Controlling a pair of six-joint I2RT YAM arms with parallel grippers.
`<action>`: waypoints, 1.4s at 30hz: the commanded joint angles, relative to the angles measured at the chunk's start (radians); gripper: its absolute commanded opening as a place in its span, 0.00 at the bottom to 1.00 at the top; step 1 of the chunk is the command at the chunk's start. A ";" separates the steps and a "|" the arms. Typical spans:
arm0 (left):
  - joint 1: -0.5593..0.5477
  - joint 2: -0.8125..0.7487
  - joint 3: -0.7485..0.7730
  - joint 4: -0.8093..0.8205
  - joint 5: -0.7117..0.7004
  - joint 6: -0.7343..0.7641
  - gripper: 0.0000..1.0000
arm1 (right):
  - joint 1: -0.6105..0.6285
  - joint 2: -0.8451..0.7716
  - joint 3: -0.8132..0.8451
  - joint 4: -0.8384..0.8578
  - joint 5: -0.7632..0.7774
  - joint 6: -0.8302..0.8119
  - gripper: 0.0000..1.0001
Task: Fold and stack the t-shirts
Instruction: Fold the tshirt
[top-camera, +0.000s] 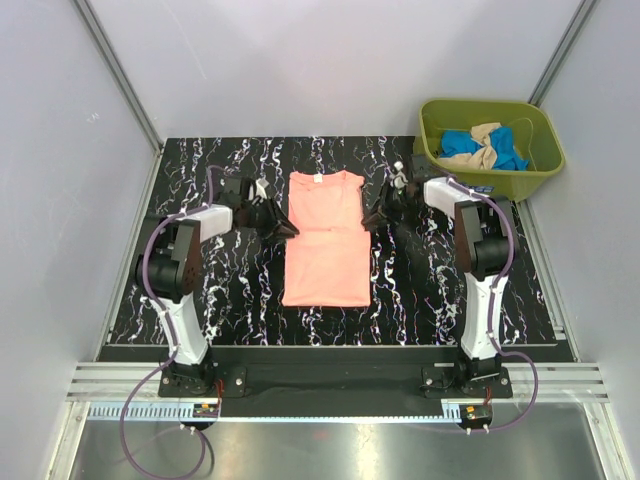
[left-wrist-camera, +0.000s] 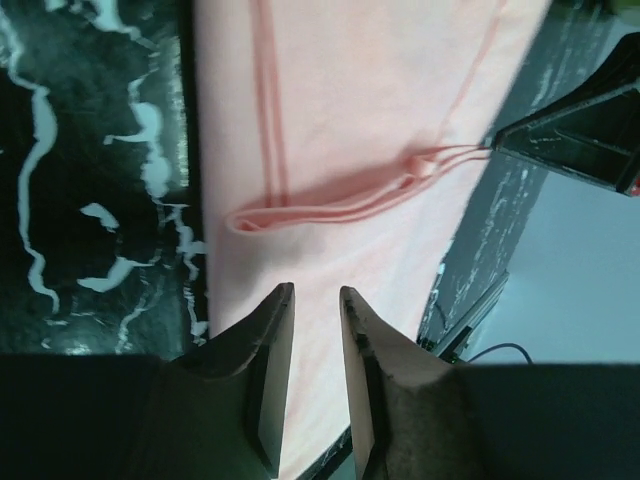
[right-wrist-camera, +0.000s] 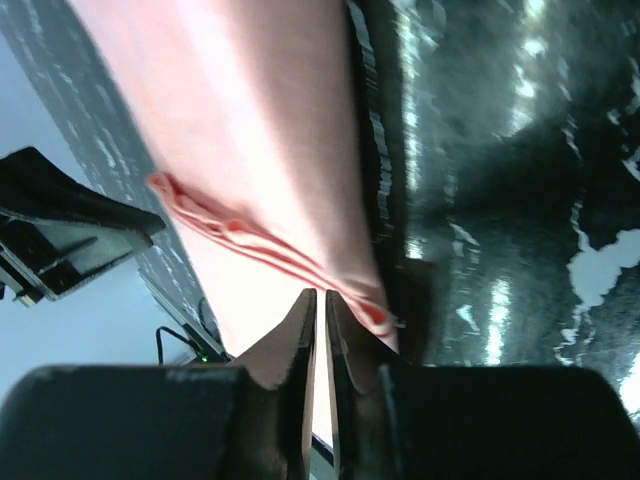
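Note:
A salmon-pink t-shirt (top-camera: 325, 250) lies flat in the middle of the black marbled table, sleeves folded in so it forms a long strip, collar at the far end. A crosswise fold ridge (left-wrist-camera: 330, 205) runs over it. My left gripper (top-camera: 288, 230) rests at the shirt's left edge. Its jaws (left-wrist-camera: 315, 290) are open by a small gap, with nothing between them and pink cloth beneath. My right gripper (top-camera: 370, 220) sits at the shirt's right edge. Its jaws (right-wrist-camera: 321, 293) are all but closed, empty, just short of the ridge's bunched end (right-wrist-camera: 365, 305). Blue (top-camera: 510, 155) and beige (top-camera: 487, 140) t-shirts lie crumpled in the tub.
An olive-green plastic tub (top-camera: 480, 103) stands at the back right corner, partly off the table top. Grey walls with metal rails close in the left, back and right sides. Both arm bases are bolted at the near edge.

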 joint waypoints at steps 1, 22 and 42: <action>0.002 -0.087 0.047 0.055 0.031 -0.043 0.31 | -0.003 -0.064 0.117 -0.041 0.035 -0.032 0.15; 0.005 0.272 0.311 0.075 -0.032 -0.087 0.29 | 0.004 0.274 0.547 -0.223 0.455 -0.107 0.13; -0.045 -0.395 -0.105 -0.342 -0.249 0.186 0.63 | 0.104 -0.312 0.078 -0.354 0.280 -0.171 0.72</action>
